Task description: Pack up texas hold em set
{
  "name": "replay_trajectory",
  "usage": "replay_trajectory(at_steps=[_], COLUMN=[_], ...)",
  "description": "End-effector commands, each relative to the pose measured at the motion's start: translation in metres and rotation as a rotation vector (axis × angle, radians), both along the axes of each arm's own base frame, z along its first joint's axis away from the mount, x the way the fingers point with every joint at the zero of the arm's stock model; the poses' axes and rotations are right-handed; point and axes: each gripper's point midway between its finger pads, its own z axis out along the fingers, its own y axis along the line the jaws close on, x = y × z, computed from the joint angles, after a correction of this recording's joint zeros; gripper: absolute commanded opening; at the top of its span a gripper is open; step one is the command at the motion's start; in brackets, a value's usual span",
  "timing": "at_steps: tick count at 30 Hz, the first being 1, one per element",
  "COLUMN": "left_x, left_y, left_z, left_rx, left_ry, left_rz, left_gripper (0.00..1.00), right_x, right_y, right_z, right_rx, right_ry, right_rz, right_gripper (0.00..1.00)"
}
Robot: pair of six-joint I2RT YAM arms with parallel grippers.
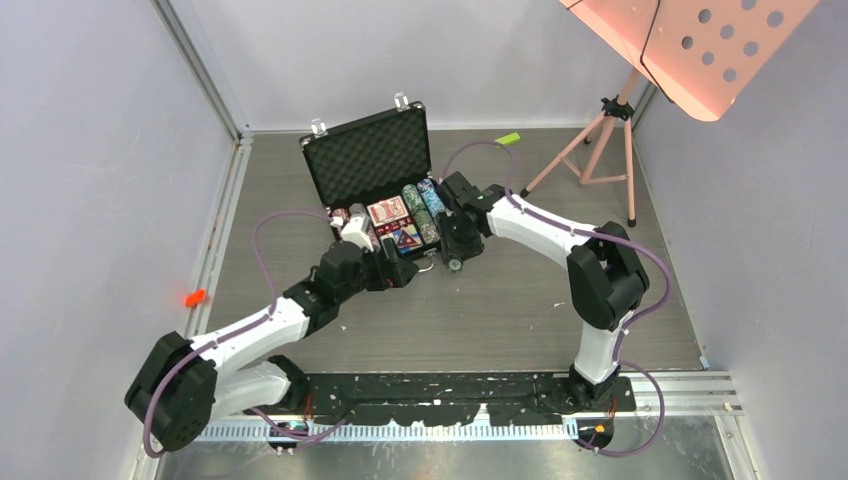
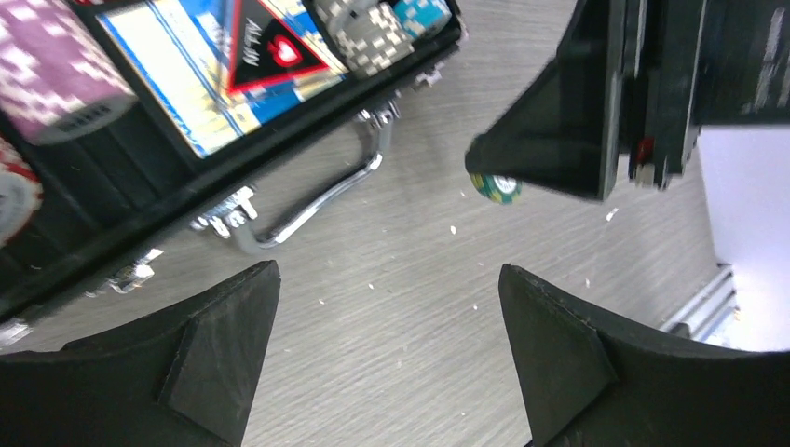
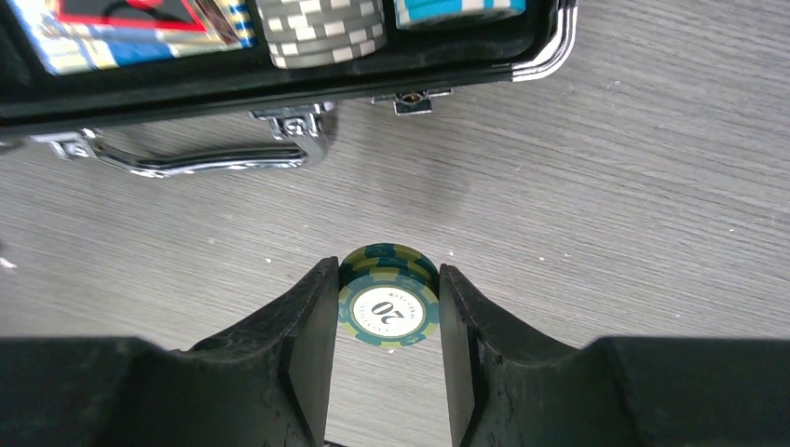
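Note:
The black briefcase (image 1: 368,158) stands open at the back, its foam-lined lid upright. Its base holds rows of striped chips (image 1: 428,205) and a red-backed card deck (image 1: 389,210). My right gripper (image 1: 455,258) is just in front of the case's right end, shut on a small stack of green-and-yellow chips (image 3: 388,303) marked 20; the stack also shows in the left wrist view (image 2: 494,186). My left gripper (image 2: 387,270) is open and empty over bare table, in front of the silver handle (image 2: 317,200). I see a row of red dice in the case.
A pink tripod stand (image 1: 600,140) with a perforated pink panel (image 1: 700,40) stands at the back right. A small green block (image 1: 508,138) lies to the right of the case. A small red object (image 1: 194,297) lies at the left edge. Walls enclose the table.

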Motion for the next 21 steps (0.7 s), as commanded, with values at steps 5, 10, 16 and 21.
replay_trajectory(at_steps=[5, 10, 16, 21], left_x=[0.015, 0.025, 0.033, 0.039], left_y=[-0.030, -0.047, -0.066, -0.072], left_z=[0.037, 0.048, 0.052, 0.050], left_rx=[-0.248, -0.353, -0.395, -0.395], left_ry=[-0.179, -0.207, -0.213, -0.203], left_rz=[0.092, 0.082, 0.072, 0.077], left_gripper=[0.89, 0.81, 0.81, 0.76], right_x=[0.019, 0.024, 0.023, 0.022], right_y=[0.020, 0.028, 0.033, 0.040], right_z=[0.051, 0.064, 0.071, 0.074], right_rx=[0.198, 0.271, 0.329, 0.363], right_ry=[0.008, 0.035, 0.078, 0.107], right_rz=[-0.125, -0.194, -0.244, -0.262], right_gripper=[0.27, 0.26, 0.25, 0.25])
